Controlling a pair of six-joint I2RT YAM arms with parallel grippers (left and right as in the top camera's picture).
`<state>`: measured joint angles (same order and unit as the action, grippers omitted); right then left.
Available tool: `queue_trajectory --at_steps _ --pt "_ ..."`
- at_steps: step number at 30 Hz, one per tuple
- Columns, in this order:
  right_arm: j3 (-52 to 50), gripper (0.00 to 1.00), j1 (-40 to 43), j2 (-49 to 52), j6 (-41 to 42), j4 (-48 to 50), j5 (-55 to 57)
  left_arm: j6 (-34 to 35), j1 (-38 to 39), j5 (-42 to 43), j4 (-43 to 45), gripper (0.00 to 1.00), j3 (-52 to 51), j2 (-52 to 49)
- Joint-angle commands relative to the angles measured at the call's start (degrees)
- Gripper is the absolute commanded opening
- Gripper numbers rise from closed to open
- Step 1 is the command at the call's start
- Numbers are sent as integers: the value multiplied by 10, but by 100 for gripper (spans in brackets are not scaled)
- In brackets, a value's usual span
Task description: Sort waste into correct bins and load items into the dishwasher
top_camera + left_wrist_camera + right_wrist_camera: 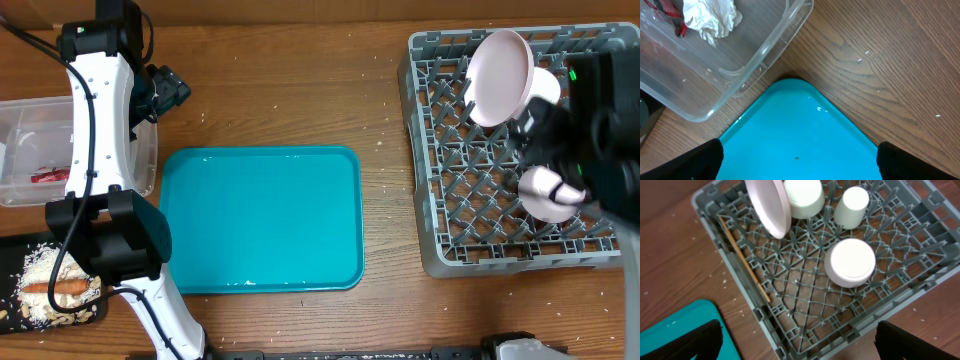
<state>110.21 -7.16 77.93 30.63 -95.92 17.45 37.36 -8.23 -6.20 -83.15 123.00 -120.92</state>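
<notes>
Rack (801, 301) of grey lattice, round pink plate (767, 205) (tilted), glossy teal tray (260, 220)

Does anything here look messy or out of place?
Slightly. A few pale crumbs lie loose on the wooden table beside the teal tray. In the grey rack, the small white cups sit upside down among the pegs and the pink plate stands tilted.

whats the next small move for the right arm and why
Probably lift the right gripper straight up, clear of the grey rack. Its fingers stand wide apart with nothing between them. The pink plate, white dishes and chopsticks sit in the rack, and the teal tray looks bare, so nothing seems left to load.
</notes>
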Motion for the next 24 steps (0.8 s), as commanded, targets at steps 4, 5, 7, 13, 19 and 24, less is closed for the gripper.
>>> queue_trajectory --at_steps 4,5,7,13,19,24 --pt "-162 100 1 -140 14 15 -116 3 7 -2 -1 100 5 3" --pt "-171 100 1 -146 14 15 -132 3 7 -2 -1 100 5 3" --pt "-190 100 1 -159 13 11 -162 3 7 -2 -1 100 5 3" --pt "-191 100 1 -148 -11 -11 -161 3 7 -2 -1 100 5 3" --pt "-369 100 1 -203 -195 241 -274 3 7 -2 -1 100 5 3" --pt "-621 100 2 -327 -236 580 -332 3 7 -2 -1 100 5 3"
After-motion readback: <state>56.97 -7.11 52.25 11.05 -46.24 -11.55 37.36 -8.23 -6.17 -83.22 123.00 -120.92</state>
